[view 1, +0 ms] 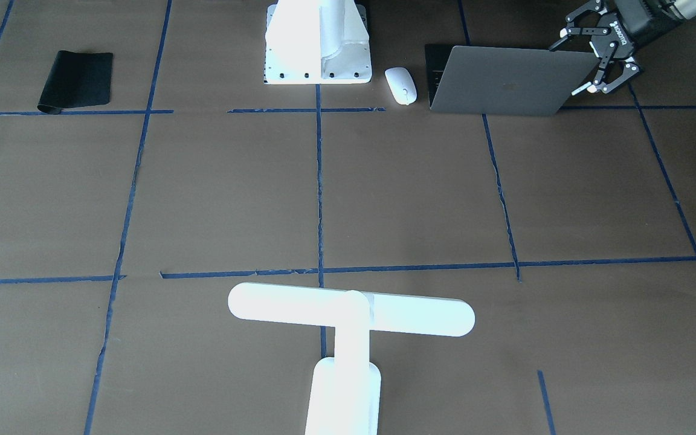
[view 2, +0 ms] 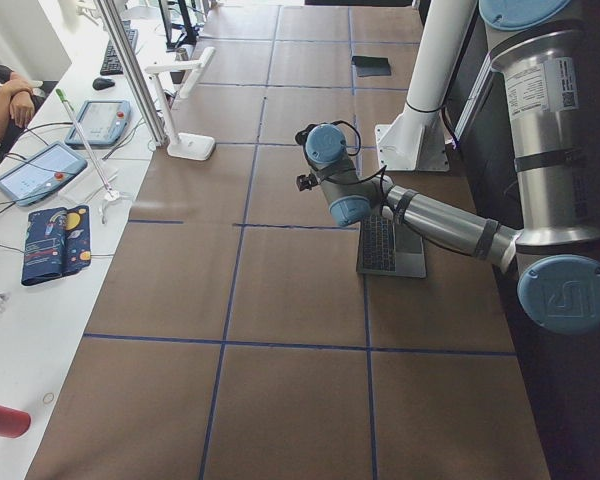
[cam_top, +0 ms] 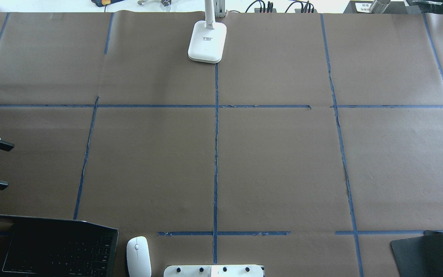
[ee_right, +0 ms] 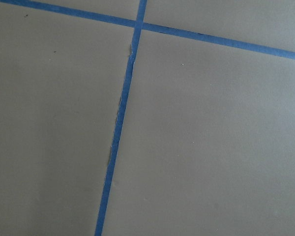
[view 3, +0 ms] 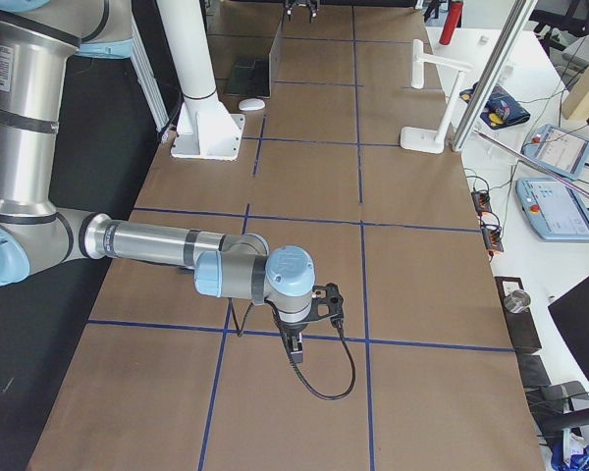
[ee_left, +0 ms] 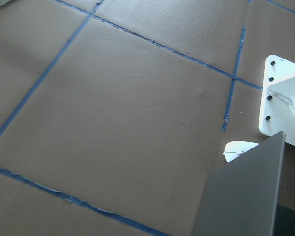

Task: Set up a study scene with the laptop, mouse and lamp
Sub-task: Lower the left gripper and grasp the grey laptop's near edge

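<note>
The grey laptop (view 1: 505,81) stands open near the robot's base, with its keyboard in the overhead view (cam_top: 56,248). The white mouse (view 1: 400,84) lies just beside it, between the laptop and the white mount. The white T-shaped lamp (view 1: 351,314) stands at the table's far edge, with its base in the overhead view (cam_top: 207,40). My left gripper (view 1: 571,66) is open at the lid's outer corner; I cannot tell whether it touches the lid. It also shows in the overhead view (cam_top: 8,166). My right gripper (view 3: 299,339) hovers over bare paper far from all three; it is open.
A black mat (view 1: 76,78) lies on the robot's right side near the base. The white blocky mount (view 1: 318,42) with bolt holes stands at the middle of the near edge. Brown paper with blue tape lines (cam_top: 215,154) covers the table.
</note>
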`<control>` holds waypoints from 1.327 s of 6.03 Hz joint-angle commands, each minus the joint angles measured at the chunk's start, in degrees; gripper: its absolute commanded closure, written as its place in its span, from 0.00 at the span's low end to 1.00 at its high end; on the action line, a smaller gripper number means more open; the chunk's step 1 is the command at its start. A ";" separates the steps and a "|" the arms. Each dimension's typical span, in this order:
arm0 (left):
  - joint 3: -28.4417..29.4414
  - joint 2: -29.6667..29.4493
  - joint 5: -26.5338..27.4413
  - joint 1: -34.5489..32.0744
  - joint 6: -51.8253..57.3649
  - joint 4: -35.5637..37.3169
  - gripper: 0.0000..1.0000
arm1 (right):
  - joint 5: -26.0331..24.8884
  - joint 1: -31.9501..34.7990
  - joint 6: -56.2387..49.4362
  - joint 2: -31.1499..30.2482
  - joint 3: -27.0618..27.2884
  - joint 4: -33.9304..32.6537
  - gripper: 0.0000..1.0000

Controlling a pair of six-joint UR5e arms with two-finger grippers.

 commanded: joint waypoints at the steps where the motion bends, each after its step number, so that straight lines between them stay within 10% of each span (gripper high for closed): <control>1: -1.80 -0.05 0.30 6.25 0.09 -0.07 0.00 | 0.02 0.00 0.18 -0.06 0.01 0.00 0.00; 8: -1.36 6.19 0.73 13.02 8.61 0.28 0.05 | -0.06 0.00 0.09 -0.06 -0.25 -0.09 0.00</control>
